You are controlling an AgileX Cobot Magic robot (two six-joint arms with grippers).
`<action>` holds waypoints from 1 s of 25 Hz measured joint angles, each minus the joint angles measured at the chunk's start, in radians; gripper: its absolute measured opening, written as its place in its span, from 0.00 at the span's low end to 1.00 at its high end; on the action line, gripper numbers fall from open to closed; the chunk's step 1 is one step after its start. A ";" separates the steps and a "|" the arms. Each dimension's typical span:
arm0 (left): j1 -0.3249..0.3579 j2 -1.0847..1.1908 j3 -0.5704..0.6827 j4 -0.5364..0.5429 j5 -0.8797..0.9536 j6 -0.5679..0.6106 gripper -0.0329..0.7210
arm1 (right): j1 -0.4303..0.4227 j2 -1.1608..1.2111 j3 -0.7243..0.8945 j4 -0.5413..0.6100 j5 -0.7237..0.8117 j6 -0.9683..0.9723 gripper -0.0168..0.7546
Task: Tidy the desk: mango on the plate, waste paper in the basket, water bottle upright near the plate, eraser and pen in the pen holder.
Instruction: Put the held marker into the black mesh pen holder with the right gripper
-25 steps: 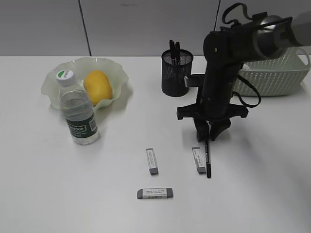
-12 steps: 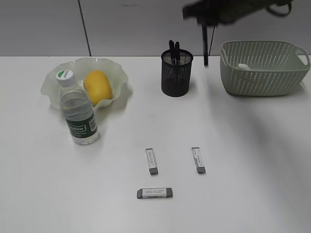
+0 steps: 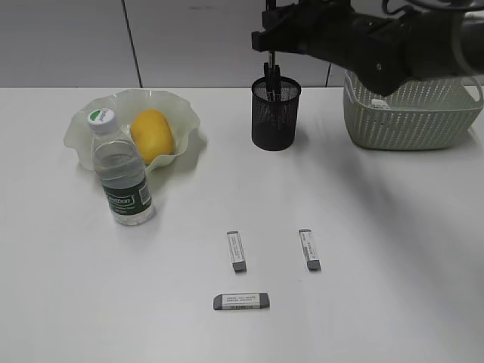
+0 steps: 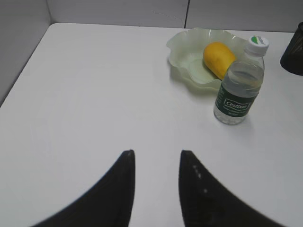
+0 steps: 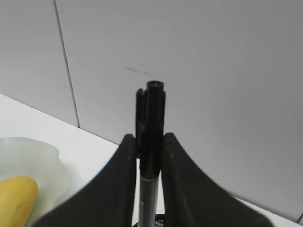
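Observation:
My right gripper (image 3: 270, 45) is shut on a black pen (image 5: 150, 142) and holds it upright just above the black mesh pen holder (image 3: 275, 115), which has other pens in it. The yellow mango (image 3: 152, 135) lies on the pale green wavy plate (image 3: 83, 125). The water bottle (image 3: 119, 171) stands upright in front of the plate. Three grey erasers lie on the table: one (image 3: 237, 250) in the middle, one (image 3: 308, 249) to its right, one (image 3: 241, 301) nearest the front. My left gripper (image 4: 156, 158) is open and empty over bare table, left of the plate (image 4: 187, 59).
A pale green woven basket (image 3: 408, 106) stands at the back right with a scrap of paper (image 3: 380, 103) inside. The grey wall runs right behind the table.
My right gripper lifted the pen off the table beside the right eraser, carried it up and back, then left to above the pen holder. The other things stayed put.

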 joint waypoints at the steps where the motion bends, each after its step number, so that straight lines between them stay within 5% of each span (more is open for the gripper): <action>1: 0.000 0.000 0.000 0.000 0.000 0.000 0.36 | 0.000 0.023 0.000 0.020 -0.018 -0.015 0.19; 7: 0.000 0.000 0.000 0.000 0.000 0.000 0.36 | 0.000 0.096 0.000 0.055 -0.041 -0.113 0.21; 14: 0.000 0.000 0.000 0.000 0.000 0.000 0.36 | 0.000 0.054 0.000 0.088 0.030 -0.127 0.68; 17: 0.000 0.000 0.000 0.000 0.000 0.000 0.36 | 0.000 -0.067 0.000 0.120 0.262 -0.127 0.72; 25: 0.000 0.000 0.000 0.000 0.000 0.000 0.36 | -0.001 -0.532 0.115 0.126 1.286 -0.122 0.64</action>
